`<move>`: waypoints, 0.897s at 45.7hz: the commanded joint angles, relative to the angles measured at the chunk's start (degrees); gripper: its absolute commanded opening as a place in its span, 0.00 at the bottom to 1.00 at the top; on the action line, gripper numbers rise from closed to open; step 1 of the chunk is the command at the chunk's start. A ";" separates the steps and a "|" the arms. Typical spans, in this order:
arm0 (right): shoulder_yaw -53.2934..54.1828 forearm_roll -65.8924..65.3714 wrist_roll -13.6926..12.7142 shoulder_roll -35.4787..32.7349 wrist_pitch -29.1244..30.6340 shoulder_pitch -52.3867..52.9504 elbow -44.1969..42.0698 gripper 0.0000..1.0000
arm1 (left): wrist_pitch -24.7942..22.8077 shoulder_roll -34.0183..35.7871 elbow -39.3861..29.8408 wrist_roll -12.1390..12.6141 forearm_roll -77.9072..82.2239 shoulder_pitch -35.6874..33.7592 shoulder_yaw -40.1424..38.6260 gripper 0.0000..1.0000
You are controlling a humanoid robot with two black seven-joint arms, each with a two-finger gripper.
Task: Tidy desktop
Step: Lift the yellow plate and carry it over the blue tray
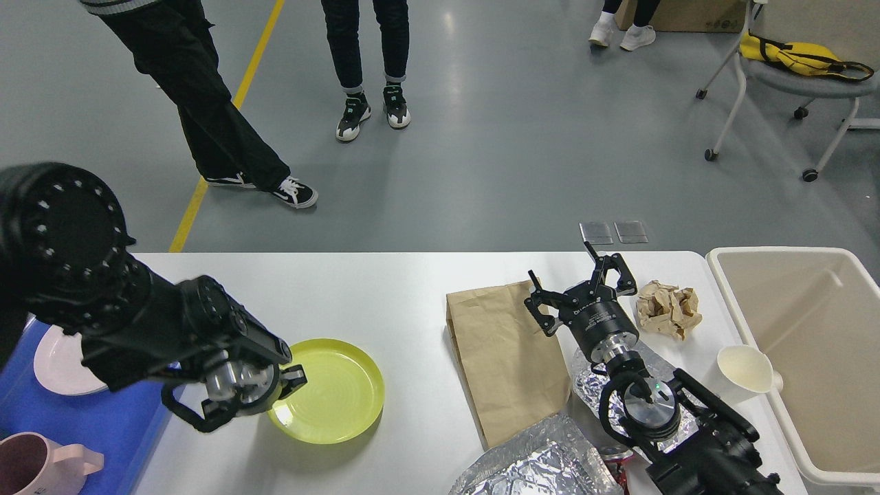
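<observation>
Clearly the desktop spread white and wide across the lower half of the head view, and the piece that mattered most was the yellow plate, held up off the desktop near the left front. Its left rim met the left gripper, whose fingers pinched that edge. The blue tray, already holding a pale plate and a pink mug, lay just left of that arm, so the plate's way home ran leftward, and the left arm was plainly the nearer one. Farther right, the right gripper stood with fingers spread above the brown paper bag, a crumpled paper wad just beside it and the beige bin beyond.
</observation>
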 commanded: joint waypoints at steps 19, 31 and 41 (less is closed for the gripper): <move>0.01 0.00 0.00 0.00 0.00 0.00 -0.04 1.00 | -39.74 15.68 -6.99 5.80 0.93 -45.68 1.21 0.00; 0.00 0.00 0.00 0.00 0.00 0.00 -0.04 1.00 | -34.14 17.08 -6.47 4.92 1.01 -37.79 7.89 0.00; 0.01 0.00 0.00 0.00 0.00 0.00 0.04 1.00 | -15.41 26.92 -2.08 4.39 4.52 -23.29 11.41 0.00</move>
